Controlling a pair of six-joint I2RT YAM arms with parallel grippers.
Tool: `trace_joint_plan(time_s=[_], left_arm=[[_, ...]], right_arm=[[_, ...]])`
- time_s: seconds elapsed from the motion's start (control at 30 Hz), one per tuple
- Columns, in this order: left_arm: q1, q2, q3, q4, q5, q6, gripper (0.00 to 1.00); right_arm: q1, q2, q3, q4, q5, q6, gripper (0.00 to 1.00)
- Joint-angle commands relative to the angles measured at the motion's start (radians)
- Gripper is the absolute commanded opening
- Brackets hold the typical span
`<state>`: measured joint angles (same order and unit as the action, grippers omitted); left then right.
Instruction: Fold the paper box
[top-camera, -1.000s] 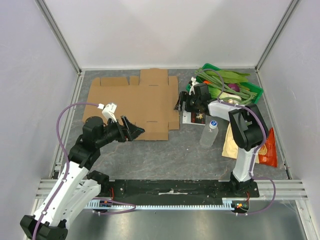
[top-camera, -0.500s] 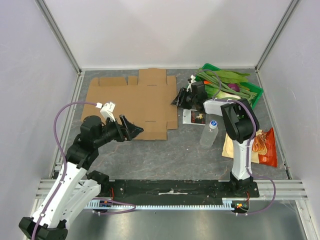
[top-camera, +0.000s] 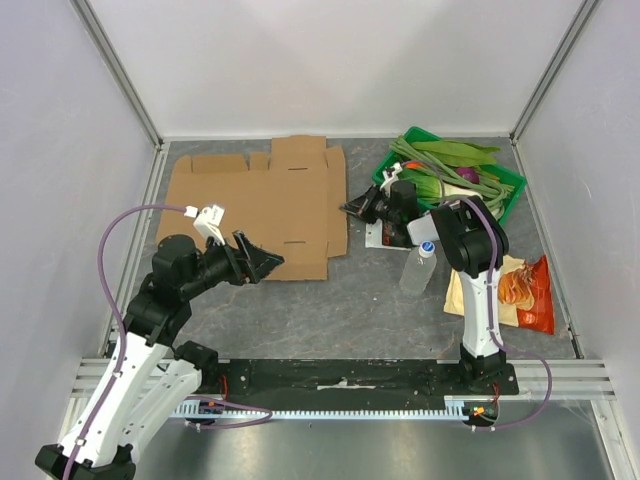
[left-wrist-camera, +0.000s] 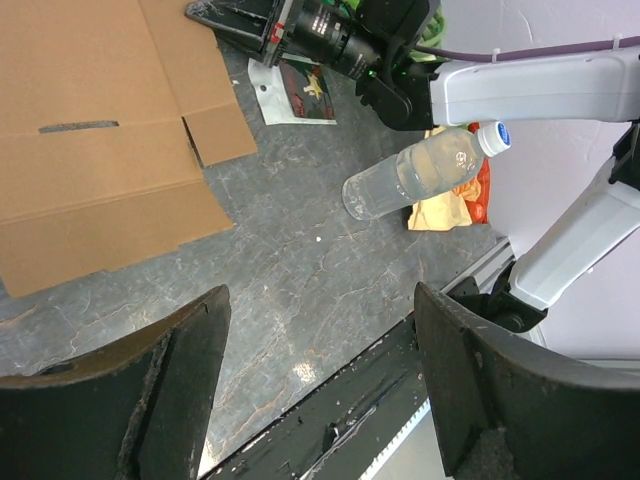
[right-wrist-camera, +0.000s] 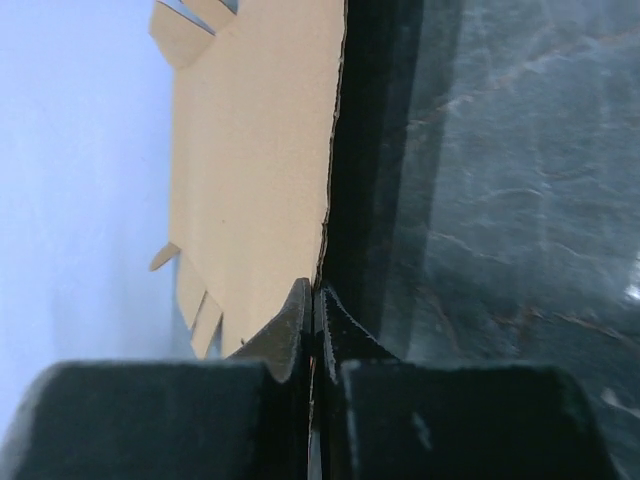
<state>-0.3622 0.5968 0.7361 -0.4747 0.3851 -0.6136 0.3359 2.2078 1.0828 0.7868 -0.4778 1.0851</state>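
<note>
The paper box (top-camera: 260, 205) is a flat brown cardboard blank lying on the grey table at the back left. My right gripper (top-camera: 352, 208) lies low at the blank's right edge. In the right wrist view its jaws (right-wrist-camera: 316, 300) are shut on that thin edge of the paper box (right-wrist-camera: 260, 150). My left gripper (top-camera: 262, 262) hovers open over the blank's near edge with nothing between its fingers. In the left wrist view the left gripper (left-wrist-camera: 318, 390) looks down on bare table, with the paper box (left-wrist-camera: 90, 130) at the upper left.
A green basket (top-camera: 510, 180) of vegetables stands at the back right. A clear water bottle (top-camera: 418, 265) stands by the right arm, a small printed packet (top-camera: 385, 235) beside it, and an orange snack bag (top-camera: 528, 292) at the right. The black base rail runs along the near edge.
My right gripper has gone from open to shut on the blank's right edge, and the blank has slid a little to the left. The left arm has barely moved.
</note>
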Motion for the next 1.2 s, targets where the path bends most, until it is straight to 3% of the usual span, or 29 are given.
trace_joint_plan(time_s=[0.0,0.03,0.1,0.13,0.17,0.27,0.37,0.53,0.67,0.77,0.87,0.97,1.03,1.17], left_arm=[[-0.003,-0.009,0.038,0.002,0.003,0.005,0.8],[-0.003,-0.008,0.048,-0.011,-0.002,0.009,0.8],[-0.003,0.008,0.095,-0.036,-0.011,0.034,0.8],[-0.003,0.017,0.112,-0.047,-0.021,0.046,0.8],[-0.003,0.032,0.137,-0.074,-0.031,0.064,0.8],[-0.003,0.121,0.259,-0.137,-0.109,0.147,0.8],[-0.003,0.236,0.417,-0.148,-0.124,0.195,0.8],[-0.003,0.36,0.491,-0.053,-0.02,0.158,0.79],[-0.001,0.396,0.526,0.021,0.017,0.141,0.79],[-0.001,0.438,0.598,0.039,0.012,0.211,0.79],[0.009,0.541,0.745,0.016,0.017,0.328,0.87],[0.103,0.677,0.966,-0.083,0.096,0.329,0.89],[0.232,0.796,1.034,-0.068,0.289,0.298,0.87],[0.247,0.874,1.085,-0.016,0.331,0.431,0.87]], right_arm=[[0.014,-0.045,0.094,0.054,-0.051,-0.002,0.0],[0.014,-0.074,0.1,0.008,-0.059,-0.101,0.0],[0.011,-0.193,0.152,-0.26,-0.033,-0.268,0.0],[0.009,-0.226,0.184,-0.382,-0.012,-0.438,0.0],[0.006,-0.276,0.221,-0.585,0.002,-0.524,0.0],[-0.012,-0.351,0.31,-0.783,-0.057,-0.747,0.0],[-0.024,-0.381,0.403,-0.979,-0.097,-0.859,0.0],[-0.028,-0.433,0.396,-1.038,-0.206,-0.919,0.0],[-0.028,-0.485,0.414,-1.078,-0.173,-0.984,0.0],[-0.029,-0.505,0.472,-1.152,-0.166,-1.059,0.0],[-0.028,-0.542,0.52,-1.199,-0.189,-1.125,0.0],[-0.029,-0.575,0.545,-1.219,-0.234,-1.175,0.0],[-0.029,-0.585,0.557,-1.232,-0.327,-1.202,0.0],[-0.031,-0.565,0.652,-1.326,-0.441,-1.263,0.0]])
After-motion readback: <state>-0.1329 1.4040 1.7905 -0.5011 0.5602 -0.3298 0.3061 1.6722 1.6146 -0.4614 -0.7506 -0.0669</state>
